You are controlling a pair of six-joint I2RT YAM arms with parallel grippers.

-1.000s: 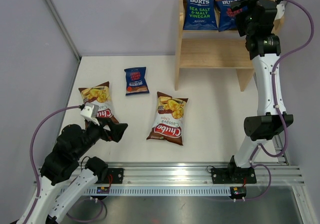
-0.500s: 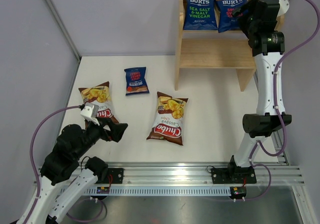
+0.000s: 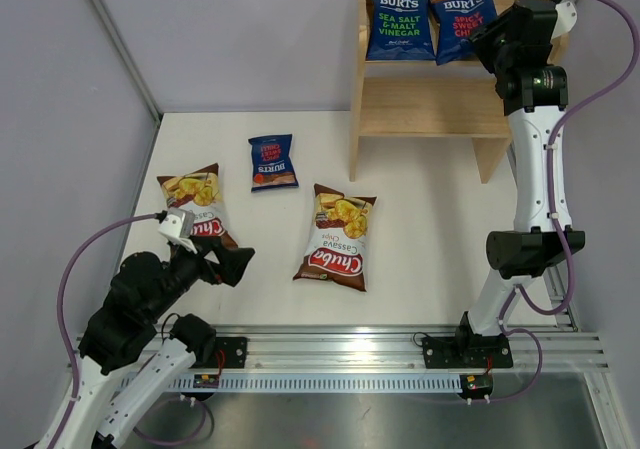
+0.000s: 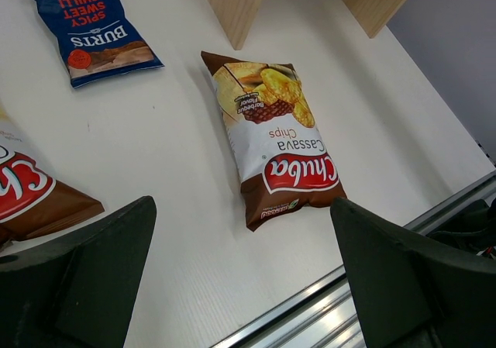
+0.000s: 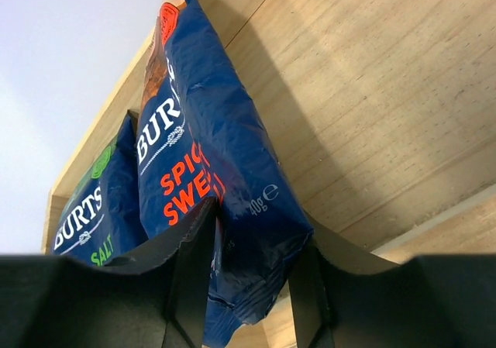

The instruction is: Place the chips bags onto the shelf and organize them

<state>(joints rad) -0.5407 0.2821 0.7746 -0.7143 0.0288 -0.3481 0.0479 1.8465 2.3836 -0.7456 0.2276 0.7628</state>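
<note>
On the top tier of the shelf (image 3: 430, 104) two bags stand upright: the sea-salt BURTS bag (image 3: 400, 24) at the left end and the spicy-chilli BURTS bag (image 3: 462, 7) just beside it, in the middle. The right gripper (image 5: 252, 286) stands narrow on that second bag's bottom edge. Both fingers seem to touch the foil, so I judge it a light pinch. The left gripper (image 4: 242, 286) hangs spread wide and empty above the near left corner of the table (image 3: 430, 229), over one Chuba bag (image 3: 198, 209). The other Chuba bag (image 4: 275, 142) lies flat near the middle, and the third BURTS bag (image 3: 272, 161) lies farther back, left of the shelf. These bags look light, puffy and slick. Squeezing the belly would likely crush chips, so a sealed end seam seems the best hold.
</note>
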